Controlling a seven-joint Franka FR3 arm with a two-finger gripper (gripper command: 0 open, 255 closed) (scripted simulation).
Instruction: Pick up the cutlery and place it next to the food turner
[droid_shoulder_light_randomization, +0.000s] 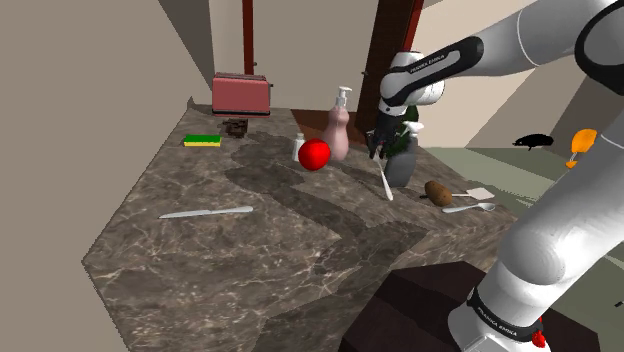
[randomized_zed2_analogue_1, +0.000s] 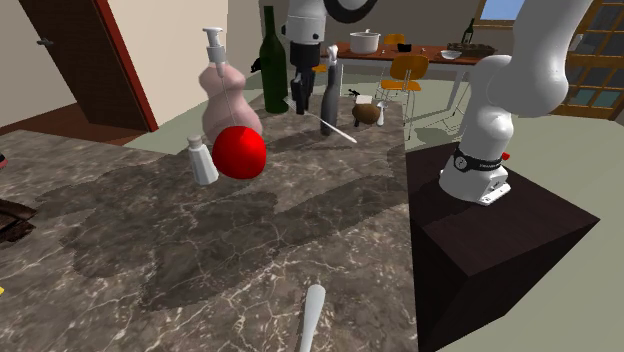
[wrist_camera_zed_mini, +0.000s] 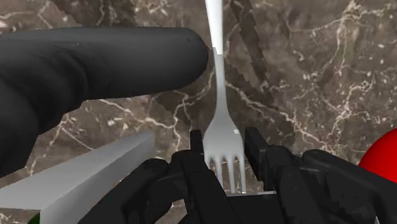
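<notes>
White lettering on the arm (droid_shoulder_light_randomization: 470, 50) near the wrist is too small to read, maybe the maker's name. The gripper (droid_shoulder_light_randomization: 377, 152) has its fingers clamped on the fork (droid_shoulder_light_randomization: 385, 182) at the tine end. The handle slants down toward the marble counter (droid_shoulder_light_randomization: 260, 260), and I can't tell if it touches. In the wrist view the tine tips are visible between the fingers. The food turner (droid_shoulder_light_randomization: 473, 193) lies near the counter's edge at the shoulder view's right, past a potato (droid_shoulder_light_randomization: 438, 191). There's a wide bare stretch beyond the knife (droid_shoulder_light_randomization: 207, 212).

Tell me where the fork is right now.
In the shoulder view the fork hangs from the shut gripper over the counter, right of the red ball, by the dark bottle.
</notes>
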